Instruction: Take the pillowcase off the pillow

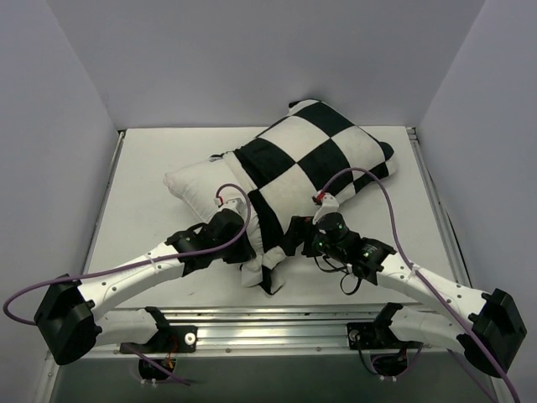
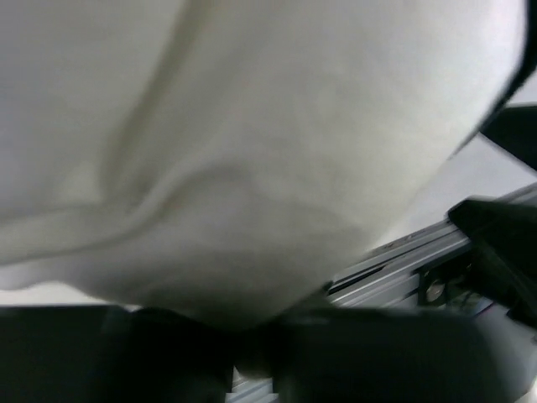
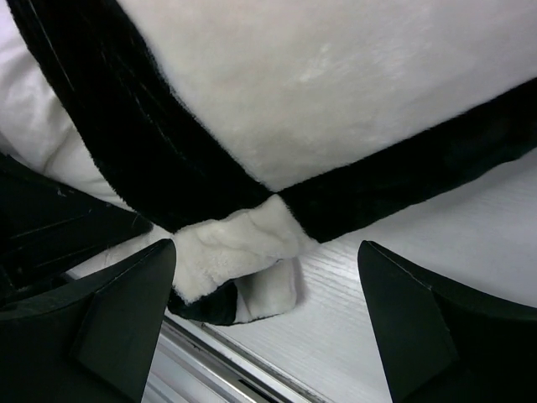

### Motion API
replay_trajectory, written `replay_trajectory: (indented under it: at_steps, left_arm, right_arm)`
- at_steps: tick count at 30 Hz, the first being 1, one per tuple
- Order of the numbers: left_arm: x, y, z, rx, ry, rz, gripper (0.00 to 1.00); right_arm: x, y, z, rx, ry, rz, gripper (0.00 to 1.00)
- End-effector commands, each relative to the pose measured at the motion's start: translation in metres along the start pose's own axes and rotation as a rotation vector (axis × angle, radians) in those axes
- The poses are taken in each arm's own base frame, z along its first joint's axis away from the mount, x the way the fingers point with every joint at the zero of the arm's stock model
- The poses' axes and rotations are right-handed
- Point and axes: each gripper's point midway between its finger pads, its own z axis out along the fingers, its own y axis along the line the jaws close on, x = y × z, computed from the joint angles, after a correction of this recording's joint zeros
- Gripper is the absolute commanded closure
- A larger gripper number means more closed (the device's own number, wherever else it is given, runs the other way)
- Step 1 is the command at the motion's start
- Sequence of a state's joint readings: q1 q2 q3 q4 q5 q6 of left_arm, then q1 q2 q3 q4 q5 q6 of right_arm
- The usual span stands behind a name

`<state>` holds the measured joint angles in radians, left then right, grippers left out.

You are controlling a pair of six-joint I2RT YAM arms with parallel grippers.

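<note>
Enclosure: pale walls on three sides, white counter [image 1: 143,168], aluminium rail [image 1: 277,319] along its near edge.

Pillow [image 1: 197,180] lies diagonally, from mid-counter toward the far right corner. Bare white end points to the left edge. Pillowcase [image 1: 323,155] covers the rest, out to the far right; its open hem is bunched toward the near edge, close to the rail.

Left claw [image 2: 252,357]: at the pillow's near side, just left of the hem. Wrist view is filled with smooth white fabric, and the dark fingers look nearly closed with a fold of pillow nipped between them. Blurred, so this is a reading and not certain.

Right claw [image 3: 267,260]: fingers spread wide, nothing held. A rumpled hem corner [image 3: 226,285] sits between them, apparently not touched.

Step in hand (judgement): case partly off; left anchors the pillow while right lines up on the hem.

Next: right should close on the hem fabric alone, then draw it toward the far right corner while left holds firm.
</note>
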<state>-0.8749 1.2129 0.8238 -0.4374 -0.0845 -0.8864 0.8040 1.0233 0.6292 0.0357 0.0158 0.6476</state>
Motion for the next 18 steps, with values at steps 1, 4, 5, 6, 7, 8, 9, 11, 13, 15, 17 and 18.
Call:
replay_trajectory:
  at_steps: [1,4,5,6,7,8,9,11,13,15,17,18]
  left_arm:
    - [-0.02,-0.021,-0.008,0.058,-0.069,-0.01,0.97]
    - [-0.027,-0.025,-0.014,0.057,-0.079,0.005,0.98]
    - [-0.029,-0.027,-0.015,0.061,-0.084,0.012,0.98]
    - [-0.033,-0.03,-0.018,0.064,-0.092,0.015,0.98]
    - [-0.035,-0.032,-0.02,0.069,-0.098,0.015,0.98]
    - [-0.037,-0.034,-0.021,0.073,-0.103,0.021,0.98]
    - [-0.039,-0.036,-0.023,0.076,-0.106,0.022,0.98]
    - [-0.044,-0.042,-0.027,0.093,-0.121,0.024,0.98]
    - [-0.049,-0.046,-0.031,0.105,-0.133,0.025,0.98]
    - [-0.05,-0.047,-0.032,0.106,-0.137,0.028,0.98]
    - [-0.051,-0.048,-0.033,0.113,-0.138,0.027,0.98]
    - [-0.051,-0.048,-0.033,0.112,-0.139,0.026,0.98]
  right_arm:
    - [0.006,0.022,0.006,-0.111,0.044,-0.018,0.15]
    - [0.013,0.034,0.008,-0.146,0.068,-0.05,0.15]
    - [0.017,0.034,0.011,-0.144,0.083,-0.054,0.15]
    - [0.017,0.037,0.012,-0.148,0.088,-0.057,0.14]
    - [0.019,0.037,0.013,-0.146,0.094,-0.056,0.14]
    - [0.021,0.038,0.014,-0.142,0.097,-0.062,0.14]
    - [0.024,0.038,0.016,-0.139,0.104,-0.063,0.14]
    - [0.027,0.04,0.018,-0.145,0.111,-0.069,0.14]
    - [0.028,0.044,0.02,-0.162,0.114,-0.07,0.13]
    - [0.028,0.048,0.024,-0.183,0.115,-0.071,0.13]
    - [0.029,0.052,0.03,-0.2,0.12,-0.076,0.14]
    - [0.03,0.055,0.032,-0.214,0.127,-0.077,0.14]
